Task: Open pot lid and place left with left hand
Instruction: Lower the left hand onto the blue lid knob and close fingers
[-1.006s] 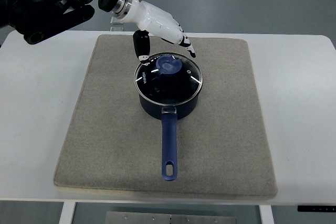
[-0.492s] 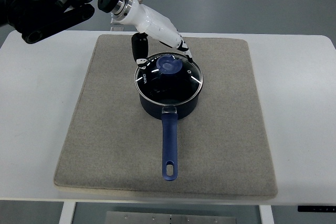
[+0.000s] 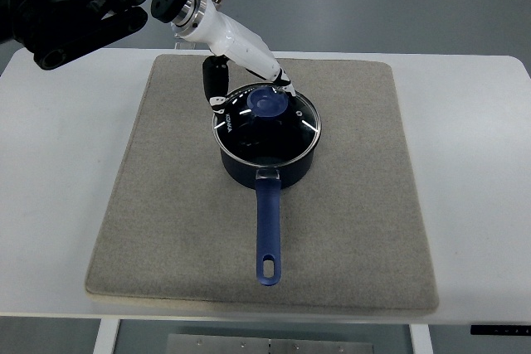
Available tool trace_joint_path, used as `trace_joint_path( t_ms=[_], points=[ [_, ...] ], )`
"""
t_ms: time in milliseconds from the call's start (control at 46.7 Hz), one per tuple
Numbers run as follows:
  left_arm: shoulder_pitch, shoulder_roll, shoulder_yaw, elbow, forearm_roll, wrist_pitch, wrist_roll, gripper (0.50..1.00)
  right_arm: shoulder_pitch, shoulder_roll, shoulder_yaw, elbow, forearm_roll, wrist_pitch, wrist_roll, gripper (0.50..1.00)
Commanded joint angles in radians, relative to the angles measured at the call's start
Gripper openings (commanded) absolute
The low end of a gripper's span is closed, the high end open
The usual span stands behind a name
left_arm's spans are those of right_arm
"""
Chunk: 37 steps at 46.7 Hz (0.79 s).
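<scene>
A dark blue saucepan [image 3: 267, 159] stands in the middle of the grey mat, its long handle [image 3: 267, 234] pointing toward the near edge. A glass lid [image 3: 267, 124] with a round blue knob [image 3: 267, 104] rests on it. My left hand [image 3: 249, 80], white with black fingers, reaches in from the upper left and hovers at the lid's far rim. Its thumb [image 3: 214, 84] hangs down on the left of the knob and the other fingers lie just behind the knob. The fingers are spread and hold nothing.
The grey mat [image 3: 166, 230] covers most of the white table [image 3: 50, 205]. The black left arm [image 3: 75, 6] fills the upper left corner. The table's near edge runs along the bottom of the picture.
The left hand has drawn back to the left and lowered toward the lid; its fingertips, earlier past the knob on the right, now sit just behind it. Pot and lid have not moved.
</scene>
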Motion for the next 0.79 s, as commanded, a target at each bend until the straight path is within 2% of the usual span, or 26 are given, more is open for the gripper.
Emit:
trace_joint_path(
  t_ms=[0,364,770],
  points=[
    [0.004,-0.002,0.001,0.000,0.001,0.000,0.000,0.992,0.002,0.000,0.000,0.000,-0.001,0.000,0.000,0.915],
    [0.012,-0.022,0.001,0.051,0.010,0.008,0.000,0.992,0.000,0.000,0.000,0.000,0.000,0.000,0.000,0.915],
    [0.035,-0.046,0.003,0.054,0.011,0.031,0.000,0.992,0.000,0.000,0.000,0.000,0.000,0.000,0.000,0.915]
  ],
)
